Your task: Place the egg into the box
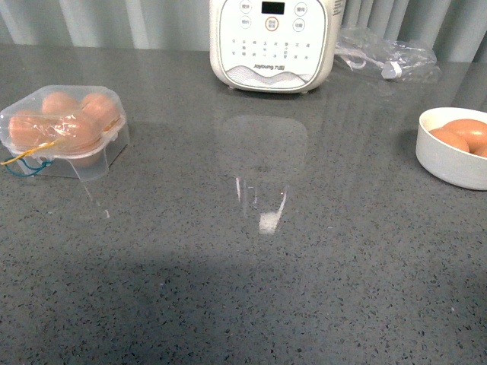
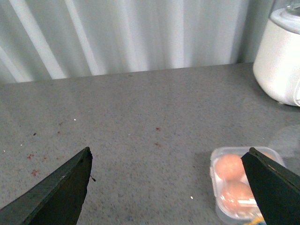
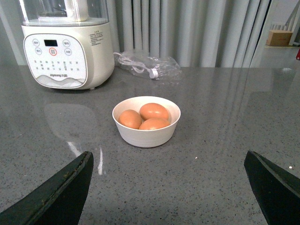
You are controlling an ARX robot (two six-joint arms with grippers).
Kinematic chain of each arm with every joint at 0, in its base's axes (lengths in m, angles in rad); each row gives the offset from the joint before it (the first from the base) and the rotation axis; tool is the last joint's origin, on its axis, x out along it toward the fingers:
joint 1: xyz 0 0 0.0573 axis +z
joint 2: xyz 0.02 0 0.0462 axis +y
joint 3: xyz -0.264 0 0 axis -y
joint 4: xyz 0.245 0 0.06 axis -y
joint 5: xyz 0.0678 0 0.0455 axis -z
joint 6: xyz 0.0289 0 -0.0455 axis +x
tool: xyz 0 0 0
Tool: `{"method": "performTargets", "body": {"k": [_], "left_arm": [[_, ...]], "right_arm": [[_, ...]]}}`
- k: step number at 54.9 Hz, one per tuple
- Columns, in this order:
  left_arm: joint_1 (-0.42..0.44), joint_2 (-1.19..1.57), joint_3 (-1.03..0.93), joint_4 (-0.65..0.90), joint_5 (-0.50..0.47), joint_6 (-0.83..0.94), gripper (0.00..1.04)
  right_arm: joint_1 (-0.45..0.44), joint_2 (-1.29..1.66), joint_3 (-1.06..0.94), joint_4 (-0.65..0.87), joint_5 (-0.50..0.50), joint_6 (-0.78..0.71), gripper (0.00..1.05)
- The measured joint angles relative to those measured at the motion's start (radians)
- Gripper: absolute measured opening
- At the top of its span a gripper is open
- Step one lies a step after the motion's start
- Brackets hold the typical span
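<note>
Eggs (image 3: 148, 116) heaped in white bowl (image 3: 146, 134); clear egg carton (image 1: 64, 131) closed, filled, far left on tabletop (image 1: 243, 258). Both jaws apart, empty.

Bright, sharp; glare on countertop (image 1: 259, 220)

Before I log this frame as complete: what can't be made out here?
- Box: front view, the clouded lid blurs the egg count; left wrist view, the right tool finger covers part.
- Bowl: front view, cut by the edge; right wrist view shows three eggs.
- Appliance: button labels too small.
</note>
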Motion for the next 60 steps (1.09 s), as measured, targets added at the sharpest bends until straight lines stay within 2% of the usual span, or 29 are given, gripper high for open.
{"method": "performTargets", "body": {"k": [7,22,29,30,33,35,46,48,60], "left_arm": [[0.102,-0.142,-0.084,-0.07,0.084,0.001,0.98],[0.317,-0.24,-0.167,-0.182,0.243,0.033,0.98],[0.421,-0.317,-0.182,-0.266,0.348,0.064,0.98],[0.43,-0.335,-0.207,-0.217,0.398,0.032,0.94],[0.416,-0.388,-0.287,-0.076,0.422,-0.05,0.83],[0.393,-0.43,-0.329,-0.045,0.409,-0.093,0.77],[0.217,-0.615,-0.449,-0.08,0.24,-0.181,0.45],[0.168,-0.649,-0.47,-0.093,0.191,-0.187,0.36],[0.017,-0.767,-0.531,-0.151,0.047,-0.201,0.03]], "right_arm": [[0.0,0.0,0.0,0.0,0.0,0.0,0.97],[0.0,0.0,0.0,0.0,0.0,0.0,0.97],[0.0,0.0,0.0,0.0,0.0,0.0,0.97],[0.0,0.0,0.0,0.0,0.0,0.0,0.97],[0.0,0.0,0.0,0.0,0.0,0.0,0.97],[0.0,0.0,0.0,0.0,0.0,0.0,0.97],[0.0,0.0,0.0,0.0,0.0,0.0,0.97],[0.0,0.0,0.0,0.0,0.0,0.0,0.97],[0.0,0.0,0.0,0.0,0.0,0.0,0.97]]}}
